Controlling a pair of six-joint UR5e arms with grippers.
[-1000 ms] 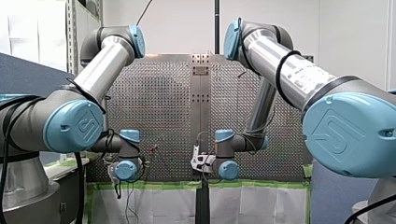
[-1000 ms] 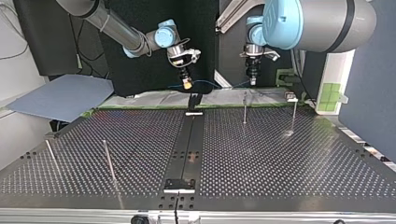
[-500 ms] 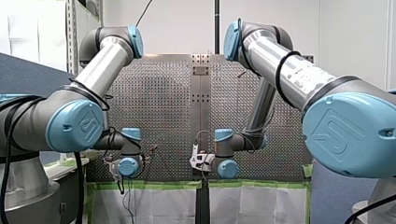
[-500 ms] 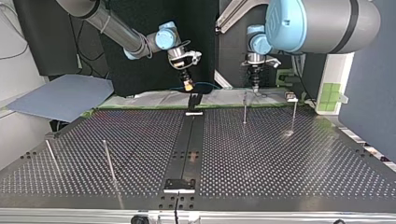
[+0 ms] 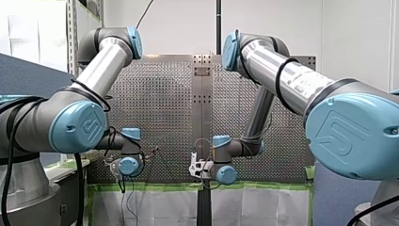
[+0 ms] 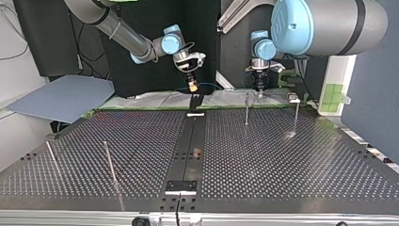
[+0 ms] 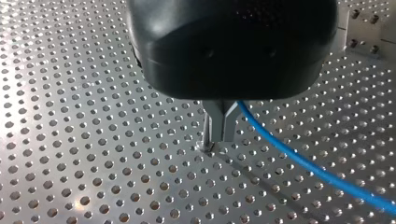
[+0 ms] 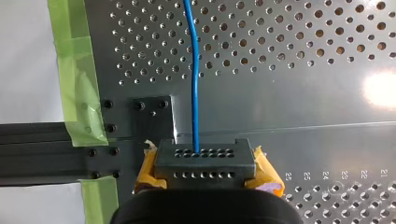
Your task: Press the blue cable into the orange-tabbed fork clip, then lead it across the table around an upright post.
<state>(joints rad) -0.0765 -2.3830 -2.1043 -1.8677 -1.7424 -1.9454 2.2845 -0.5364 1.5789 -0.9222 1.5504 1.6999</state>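
Observation:
The blue cable (image 8: 195, 84) comes out of a dark perforated block between the yellow pads of my right gripper (image 8: 205, 175), which is shut on it. In the top view my right gripper (image 6: 192, 86) hangs over the table's far edge near the middle. The blue cable (image 6: 207, 84) arcs from it toward my left gripper (image 6: 259, 89). My left gripper (image 7: 219, 140) has its metal fingers shut, low over the perforated plate. The blue cable (image 7: 299, 161) trails away from them. A thin upright post (image 6: 246, 110) stands right beside those fingers. I cannot make out any orange-tabbed clip.
A second post (image 6: 296, 117) stands further to the top view's right, and two leaning rods (image 6: 109, 162) stand at its near left. A black rail (image 6: 188, 155) runs down the table's middle. Green tape (image 8: 77, 70) lines the far edge.
Both grippers have shifted toward the top view's right. My left gripper has also come down closer to the plate beside the post.

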